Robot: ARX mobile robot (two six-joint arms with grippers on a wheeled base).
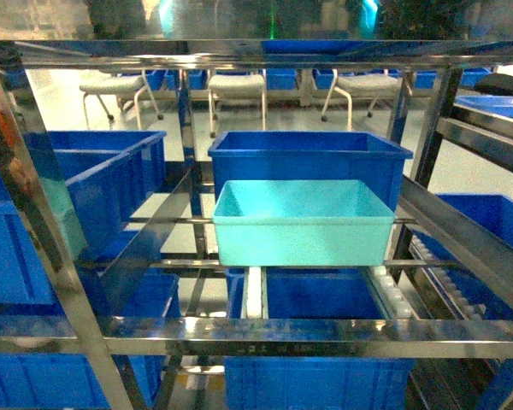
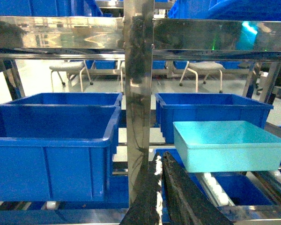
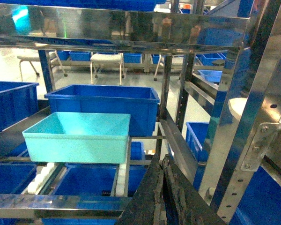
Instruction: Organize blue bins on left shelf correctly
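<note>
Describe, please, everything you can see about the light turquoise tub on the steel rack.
The turquoise tub is a shallow rectangular container, apparently smooth plastic, with sloped walls and a thin rim. It looks empty and sits upright and open-topped on white roller tracks of the steel rack. A taller dark blue bin stands directly behind it; whether they touch is unclear. More blue bins sit below. Neither gripper touches it.

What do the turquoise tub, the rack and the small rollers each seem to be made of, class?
Turquoise tub: probably moulded plastic, smooth with a soft sheen and a thin rim.
Rack: looks like polished stainless steel, since its rails mirror the room and the bins.
Rollers: seemingly white plastic, matte; too small to be sure.
</note>
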